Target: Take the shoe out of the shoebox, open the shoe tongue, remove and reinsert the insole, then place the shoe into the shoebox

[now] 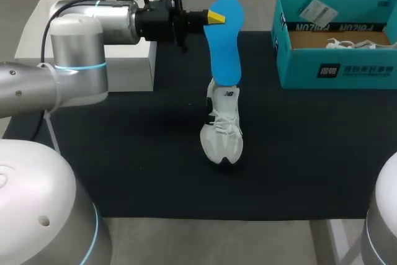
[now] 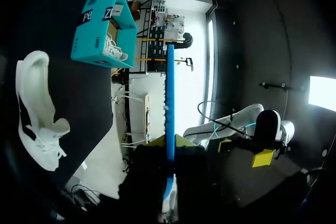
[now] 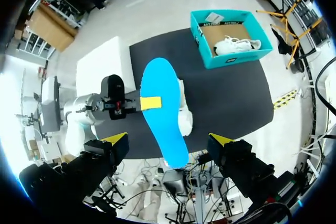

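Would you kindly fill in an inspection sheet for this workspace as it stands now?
Surface: black mat covering the table.
Job's things: white shoe standing on the mat, out of the box; blue insole out of it, held in the air over its heel; teal shoebox open at the mat's far right, a second white shoe inside.
Clutter: white block at the far left; paper tag in the shoebox.
Grippers: left gripper shut on the insole; right gripper open, empty, high above.
Cables: one cable along the left arm.
Surroundings: nothing seen.
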You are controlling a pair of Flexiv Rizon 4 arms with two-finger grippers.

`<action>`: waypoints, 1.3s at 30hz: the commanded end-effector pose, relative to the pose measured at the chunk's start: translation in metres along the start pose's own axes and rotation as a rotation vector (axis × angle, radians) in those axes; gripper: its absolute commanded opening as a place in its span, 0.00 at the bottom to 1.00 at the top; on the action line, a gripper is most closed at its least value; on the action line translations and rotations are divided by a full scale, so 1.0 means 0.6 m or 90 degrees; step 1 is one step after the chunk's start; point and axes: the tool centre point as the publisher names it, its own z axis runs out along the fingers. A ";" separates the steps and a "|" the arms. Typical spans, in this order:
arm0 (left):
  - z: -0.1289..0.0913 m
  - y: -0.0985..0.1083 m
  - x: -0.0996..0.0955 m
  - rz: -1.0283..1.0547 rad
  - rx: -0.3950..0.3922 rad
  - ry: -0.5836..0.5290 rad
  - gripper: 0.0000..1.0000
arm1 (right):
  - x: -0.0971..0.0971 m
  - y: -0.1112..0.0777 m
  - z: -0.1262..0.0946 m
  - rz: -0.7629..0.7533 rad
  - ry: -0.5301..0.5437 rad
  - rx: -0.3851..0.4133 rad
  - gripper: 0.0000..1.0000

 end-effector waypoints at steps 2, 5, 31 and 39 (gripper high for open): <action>0.000 0.002 0.000 0.000 0.002 0.000 0.00 | -0.067 0.007 -0.001 0.047 0.354 -0.057 1.00; 0.000 0.002 0.000 0.000 0.002 0.000 0.00 | -0.072 0.015 -0.002 0.017 0.437 -0.080 1.00; 0.000 0.002 0.000 0.000 0.002 0.000 0.00 | -0.069 0.029 0.003 -0.074 0.510 -0.030 1.00; 0.000 0.002 0.000 0.000 0.002 0.000 0.00 | -0.090 0.037 0.034 -0.084 0.646 -0.062 1.00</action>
